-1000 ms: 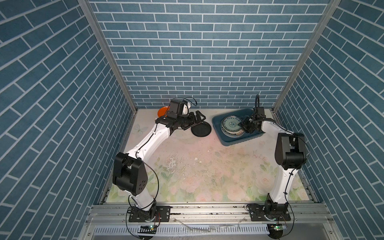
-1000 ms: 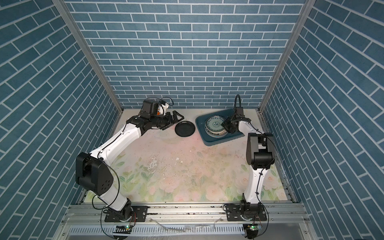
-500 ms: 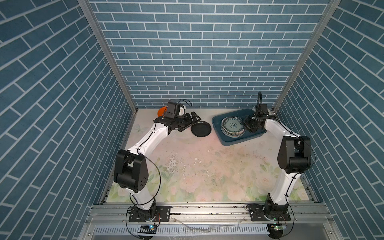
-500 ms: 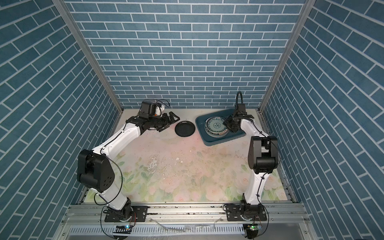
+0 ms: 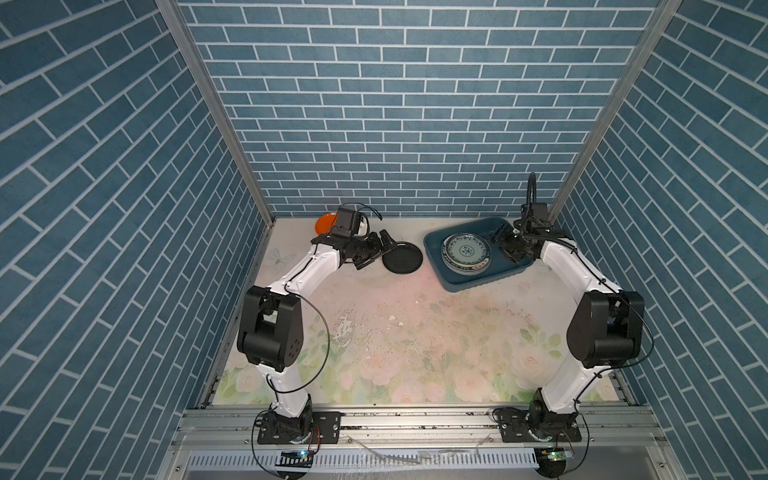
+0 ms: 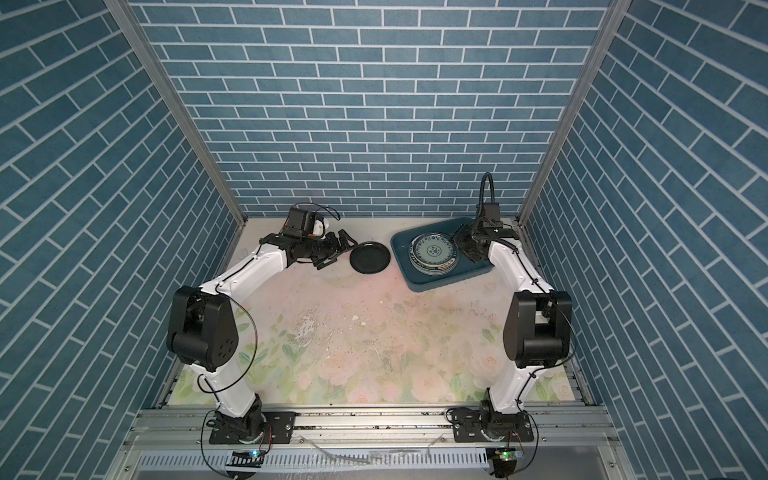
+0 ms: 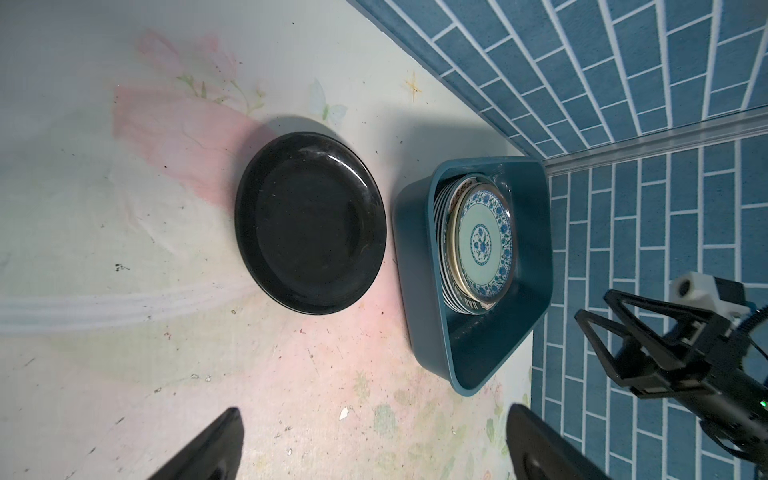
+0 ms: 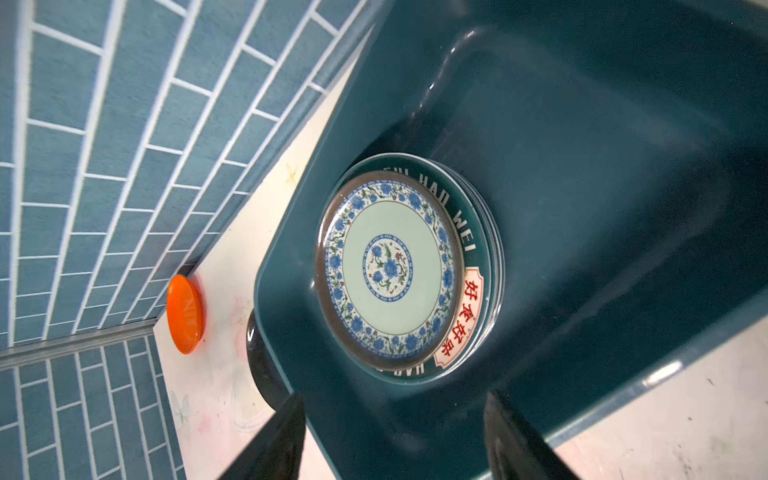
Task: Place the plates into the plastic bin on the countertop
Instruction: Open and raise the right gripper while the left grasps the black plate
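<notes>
Teal-blue plastic bin (image 5: 457, 283) sits far right on countertop (image 5: 415, 332) in both top views, plate stack (image 5: 465, 252) inside. Black plate (image 5: 402, 258) lies just left of bin, orange plate (image 5: 325, 222) in far-left corner.
Left wrist view: left gripper (image 7: 374, 411) fingers spread wide, empty, short of black plate.
Right wrist view: right gripper (image 8: 395, 397) fingers parted, holding nothing, over bin. Patterned plate (image 8: 390, 266) tops stack.

Bright even light, soft shadows, mild glare.

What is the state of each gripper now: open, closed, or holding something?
Left gripper: open, empty, near the black plate.
Right gripper: open, empty, over the plastic bin.
</notes>
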Tool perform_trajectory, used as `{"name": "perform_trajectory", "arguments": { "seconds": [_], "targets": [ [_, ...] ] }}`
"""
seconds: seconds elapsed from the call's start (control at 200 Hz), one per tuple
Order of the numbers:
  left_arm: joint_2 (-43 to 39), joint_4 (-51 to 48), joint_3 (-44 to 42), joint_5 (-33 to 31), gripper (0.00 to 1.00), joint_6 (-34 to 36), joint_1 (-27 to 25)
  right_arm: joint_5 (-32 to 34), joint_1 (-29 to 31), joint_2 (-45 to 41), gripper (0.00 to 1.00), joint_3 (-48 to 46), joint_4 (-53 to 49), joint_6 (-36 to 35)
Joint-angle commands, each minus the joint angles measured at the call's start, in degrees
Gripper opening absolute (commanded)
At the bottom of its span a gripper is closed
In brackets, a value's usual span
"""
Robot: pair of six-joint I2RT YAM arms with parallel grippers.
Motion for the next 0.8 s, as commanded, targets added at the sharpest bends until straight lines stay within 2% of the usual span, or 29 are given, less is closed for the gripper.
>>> {"name": "perform_trajectory", "arguments": {
  "seconds": [0.0, 0.355, 0.795],
  "targets": [
    [0.74, -0.50, -1.91, -0.76, 1.00, 0.27, 1.29, 2.17, 0.41, -4.40, 0.76, -1.56, -0.83, -1.23],
    [4.17, 0.47, -1.31, 0.99, 1.00, 1.51, 2.58, 5.05, 3.48, -11.20, 0.85, -2.65, -2.49, -2.73],
    [7.93, 4.03, -3.68, 3.73, 0.99, 4.31, 3.02, 5.37, 4.40, -12.31, 0.85, -2.71, -2.04, -2.11]
  ]
}}
